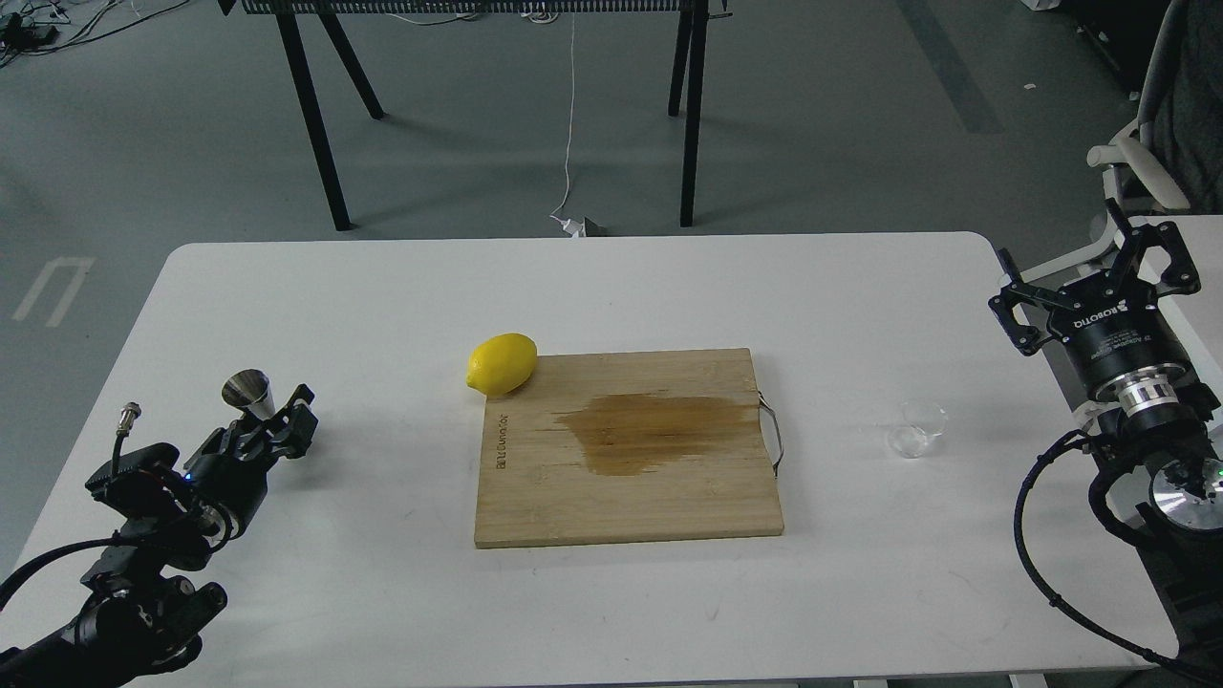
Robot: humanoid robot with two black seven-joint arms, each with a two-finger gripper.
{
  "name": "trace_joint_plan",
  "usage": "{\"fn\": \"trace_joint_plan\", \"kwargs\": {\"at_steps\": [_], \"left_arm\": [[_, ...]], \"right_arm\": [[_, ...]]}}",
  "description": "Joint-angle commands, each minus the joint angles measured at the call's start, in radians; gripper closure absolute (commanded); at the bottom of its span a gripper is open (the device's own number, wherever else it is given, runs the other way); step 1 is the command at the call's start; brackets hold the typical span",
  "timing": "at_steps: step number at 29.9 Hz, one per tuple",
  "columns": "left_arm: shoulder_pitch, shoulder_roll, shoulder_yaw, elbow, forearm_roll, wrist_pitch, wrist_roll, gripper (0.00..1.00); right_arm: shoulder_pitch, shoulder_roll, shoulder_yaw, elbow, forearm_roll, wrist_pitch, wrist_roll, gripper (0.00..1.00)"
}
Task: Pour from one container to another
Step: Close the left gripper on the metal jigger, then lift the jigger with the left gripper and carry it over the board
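Note:
The steel jigger (247, 390) shows at the table's left side, its upper cone tilted up and to the left. Its lower part is hidden between the fingers of my left gripper (283, 424), which looks shut on it. The small clear glass cup (917, 427) stands upright on the table at the right, just past the board's handle. My right gripper (1091, 279) hangs beyond the table's right edge, up and to the right of the cup and well apart from it. Its fingers are spread open with nothing between them.
A wooden cutting board (626, 506) with a dark wet stain (659, 430) lies mid-table, its metal handle (774, 435) facing the cup. A lemon (502, 363) rests at the board's far left corner. Black table legs stand on the floor behind, and a chair (1142, 172) is at the far right.

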Motion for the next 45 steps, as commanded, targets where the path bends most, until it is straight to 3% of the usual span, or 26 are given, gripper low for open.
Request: {"fn": "trace_joint_plan", "kwargs": {"at_steps": [1,5,22,33,45], "left_arm": [[-0.001,0.001,0.011,0.002,0.002,0.0,0.0,0.44],[-0.002,0.001,0.034,0.002,-0.005,0.0,0.0,0.49],[-0.017,-0.001,0.063,0.042,-0.002,0.0,0.0,0.87],[-0.065,0.013,0.065,0.042,-0.003,0.0,0.0,0.89],[-0.269,0.034,0.103,0.036,0.002,0.0,0.0,0.89]], "right_arm": [[0.0,0.0,0.001,0.0,0.0,0.0,-0.001,0.01],[0.0,0.0,0.001,0.0,0.0,0.0,-0.001,0.01],[-0.001,0.0,-0.002,0.0,0.0,0.0,-0.001,0.01],[-0.001,0.0,-0.001,0.0,0.0,0.0,0.001,0.01],[0.0,0.0,0.001,0.0,0.0,0.0,-0.001,0.01]]}}
